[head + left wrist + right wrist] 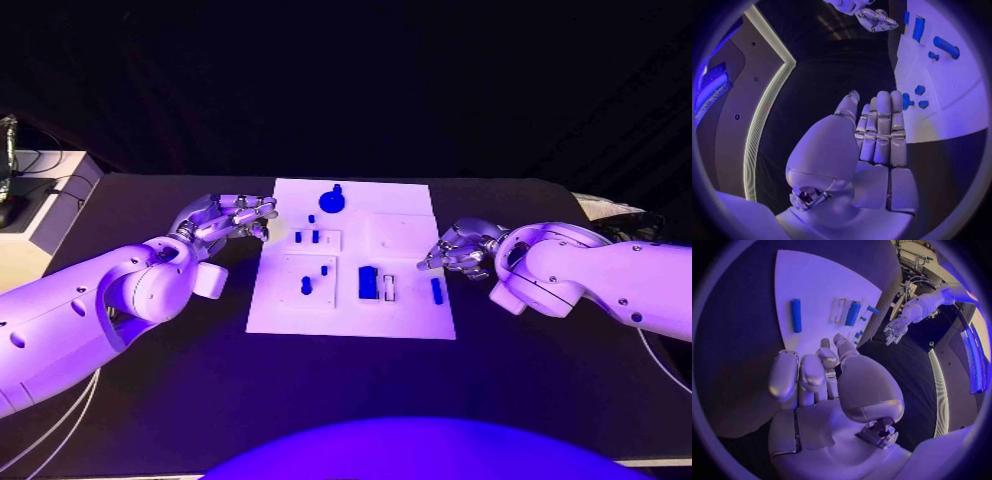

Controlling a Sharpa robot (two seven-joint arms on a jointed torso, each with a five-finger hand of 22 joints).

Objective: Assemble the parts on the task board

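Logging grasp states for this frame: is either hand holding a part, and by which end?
Nothing is held. The left hand and right hand sit beside the task board, fingers empty; the blue parts lie on the board.

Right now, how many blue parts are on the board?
8: round one, far edge; five small pegs, left half; block, middle; bar, right side. Some may be hidden.

I see the white task board (408, 318) lying flat mid-table. A round blue part (333, 200) sits at its far edge; small blue pegs (306, 237) stand centre-left; a blue block (368, 282) and slim bar (437, 291) lie near-right.
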